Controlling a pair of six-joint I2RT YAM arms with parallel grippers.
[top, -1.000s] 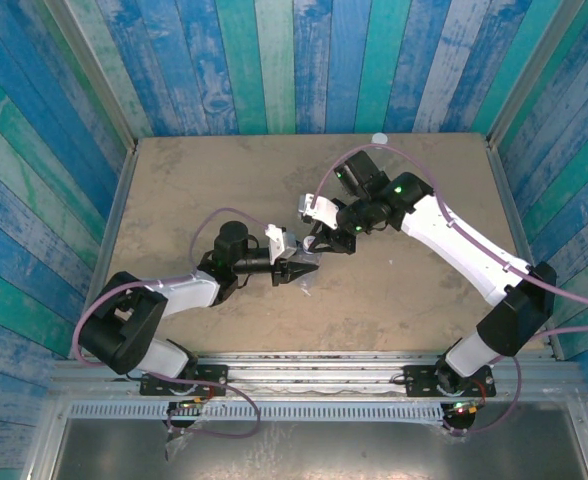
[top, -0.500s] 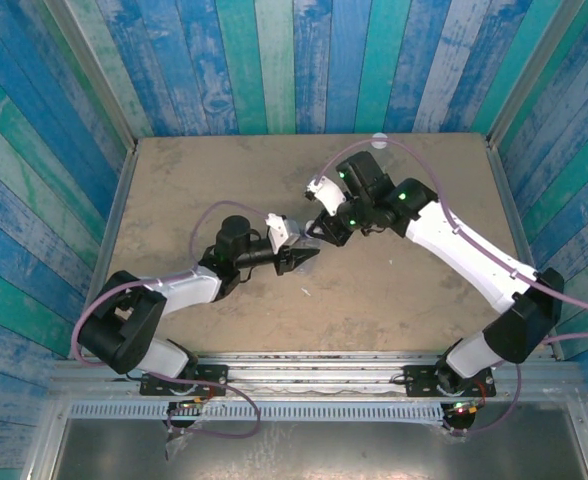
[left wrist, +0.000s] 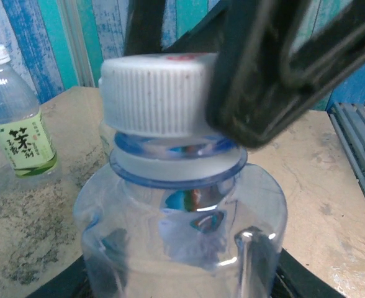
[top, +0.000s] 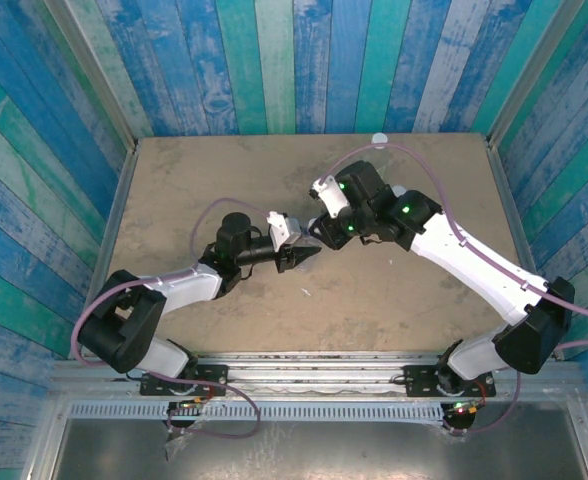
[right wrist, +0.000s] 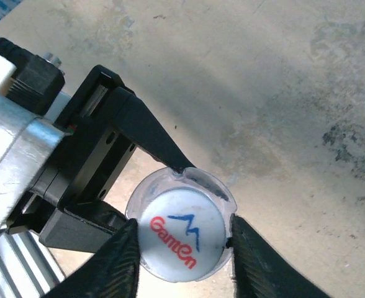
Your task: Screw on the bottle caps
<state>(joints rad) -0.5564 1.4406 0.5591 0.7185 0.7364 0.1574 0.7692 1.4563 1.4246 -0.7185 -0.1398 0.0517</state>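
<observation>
At the middle of the worktop (top: 394,300), the left end effector (top: 309,256) is clamping the blue-tinted bottle (left wrist: 182,236) upright by its body. The right end effector (right wrist: 182,230) is straddling the white cap with the red-blue mark (left wrist: 151,93), which is sitting on that bottle's neck; whether it is squeezing the cap cannot be told.

The cap (right wrist: 181,234) sits on the bottle (left wrist: 182,236), flanked by the right pincer (right wrist: 182,248).

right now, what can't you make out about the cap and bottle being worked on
Left wrist view: how far the marked cap is threaded; its skirt covers the neck of the blue-tinted bottle.
Same view: the bottle's base, cut by the bottom edge.
Right wrist view: whether the right fingers press the cap; blurred, cropped.
</observation>
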